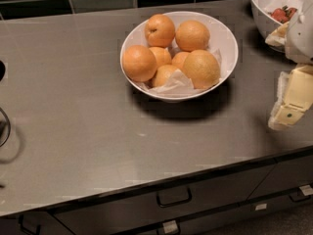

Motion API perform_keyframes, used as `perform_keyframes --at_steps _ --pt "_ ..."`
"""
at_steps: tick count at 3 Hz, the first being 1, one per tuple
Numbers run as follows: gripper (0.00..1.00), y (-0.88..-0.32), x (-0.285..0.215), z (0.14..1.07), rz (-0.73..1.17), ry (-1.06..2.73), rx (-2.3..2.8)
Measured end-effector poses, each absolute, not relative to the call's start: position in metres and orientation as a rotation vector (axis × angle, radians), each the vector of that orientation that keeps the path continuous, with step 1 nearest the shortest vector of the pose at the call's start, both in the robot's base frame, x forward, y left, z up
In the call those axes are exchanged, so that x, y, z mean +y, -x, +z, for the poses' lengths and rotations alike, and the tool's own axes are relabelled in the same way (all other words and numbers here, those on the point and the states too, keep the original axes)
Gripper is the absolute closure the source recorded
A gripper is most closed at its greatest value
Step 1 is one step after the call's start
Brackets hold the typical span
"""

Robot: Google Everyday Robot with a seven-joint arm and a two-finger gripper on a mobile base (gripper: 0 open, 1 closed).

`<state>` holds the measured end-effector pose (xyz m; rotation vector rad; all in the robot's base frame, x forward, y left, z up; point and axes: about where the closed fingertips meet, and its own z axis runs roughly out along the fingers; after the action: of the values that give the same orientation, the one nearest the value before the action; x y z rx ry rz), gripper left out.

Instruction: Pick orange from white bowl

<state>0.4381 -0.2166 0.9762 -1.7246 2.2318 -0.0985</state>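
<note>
A wide white bowl (pixel 231 43) lined with crumpled white paper stands on the grey counter, a little right of the middle. It holds several oranges. The largest orange (pixel 201 68), paler and yellowish, lies at the bowl's front right. My gripper (pixel 288 104) hangs at the right edge of the view. It is above the counter's front right part, to the right of the bowl and apart from it. Its cream-coloured finger (pixel 293 94) points down and to the left. It holds nothing that I can see.
A second white bowl (pixel 261 11) with red fruit stands at the back right, partly behind my arm. A dark tiled wall runs along the back. The counter's front edge drops to drawers with handles (pixel 173 198). A dark wire object (pixel 4 126) sits at the left edge.
</note>
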Motion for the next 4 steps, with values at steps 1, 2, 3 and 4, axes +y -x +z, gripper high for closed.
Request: perform_keyframes --at_steps 1,2,3,4 --pt "0.0 -0.438 -0.217 0.976 -0.099 1.725 2.232" --pt "0.0 -0.457 -0.205 0.978 -0.105 1.74 2.199" --pt "0.0 -0.475 -0.197 0.979 -0.104 1.71 2.177" --pt "0.0 -0.491 -0.187 0.979 -0.088 1.651 2.153"
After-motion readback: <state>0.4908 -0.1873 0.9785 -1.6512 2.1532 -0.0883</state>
